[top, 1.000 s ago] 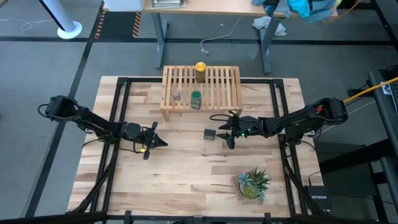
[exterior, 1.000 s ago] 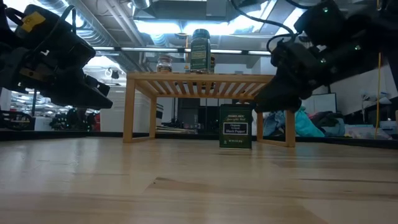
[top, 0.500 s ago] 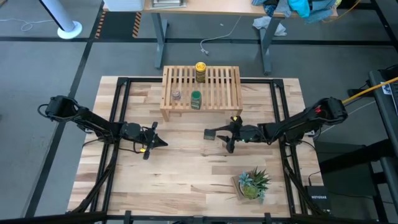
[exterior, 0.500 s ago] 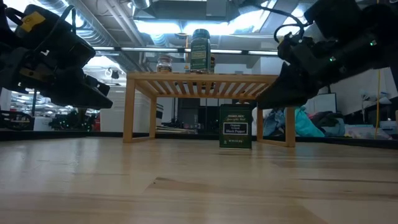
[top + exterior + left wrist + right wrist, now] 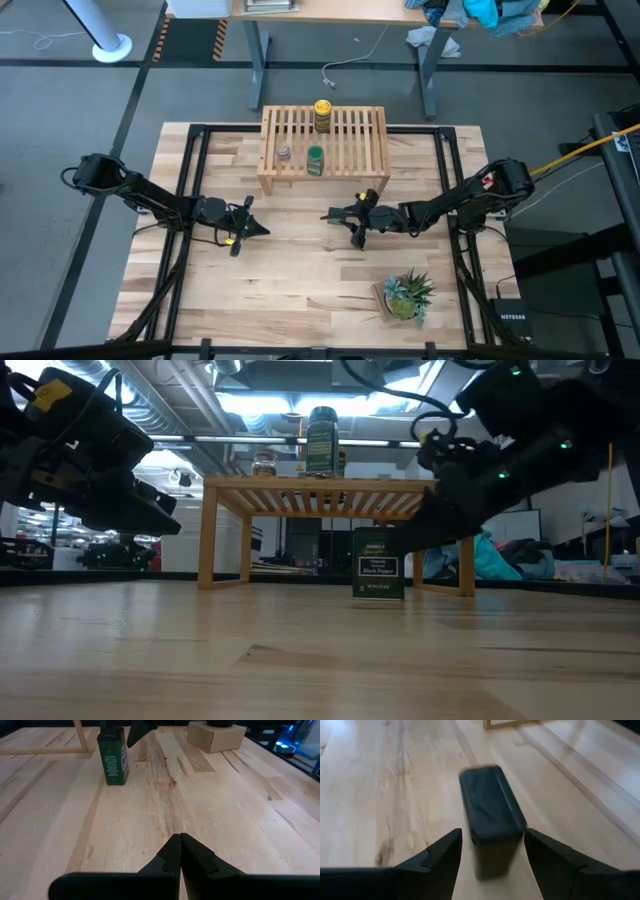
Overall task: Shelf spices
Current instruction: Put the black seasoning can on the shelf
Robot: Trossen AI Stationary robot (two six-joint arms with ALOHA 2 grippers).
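three spices already stand on the shelf (image 5: 350, 150), beyond the right hand (image 5: 343, 222): yellow-lidded jar (image 5: 322, 112), green-lidded jar (image 5: 315, 158), tiny grey-topped jar (image 5: 284, 152). one remains: black tin (image 5: 491, 815), upright on the worktop (image 5: 300, 290), between the right hand's spread fingers (image 5: 440, 856), not yet gripped. left hand (image 5: 179, 854) hangs closed, empty, well apart from the tin. judgement: task mostly done; grasp, lift and placement outstanding.
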